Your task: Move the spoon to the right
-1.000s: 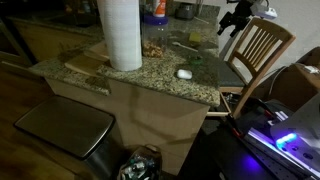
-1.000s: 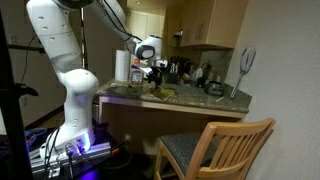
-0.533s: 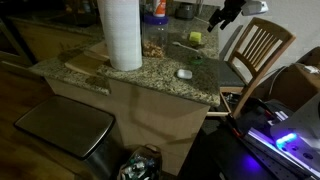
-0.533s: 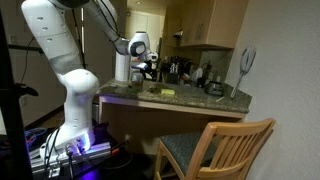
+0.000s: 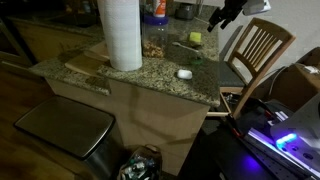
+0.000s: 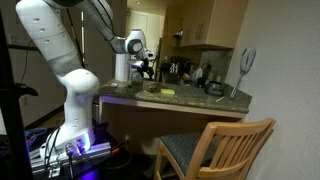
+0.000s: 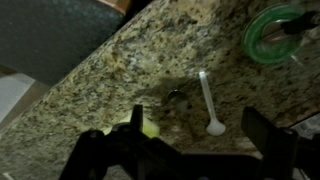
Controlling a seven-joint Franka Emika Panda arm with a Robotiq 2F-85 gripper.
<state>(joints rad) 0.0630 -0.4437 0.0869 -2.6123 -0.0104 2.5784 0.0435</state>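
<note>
Arm's lifted up and back over the last second, so the gripper point(image 7: 195, 128) now hangs above the counter, claw spread apart and empty. The spoon point(image 7: 207, 100) hasn't budged. It's lying flat on the granite, well apart from the paper towel roll point(image 5: 120, 30). My guess is it's released, or never grabbed.

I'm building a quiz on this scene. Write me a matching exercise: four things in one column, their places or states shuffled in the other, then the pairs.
1. spoon
2. paper towel roll
3. chair
4. hand

A. standing upright on the counter
B. open, above the counter
C. lying flat on the counter
D. standing beside the counter

Pairs: 1-C, 2-A, 3-D, 4-B
</note>
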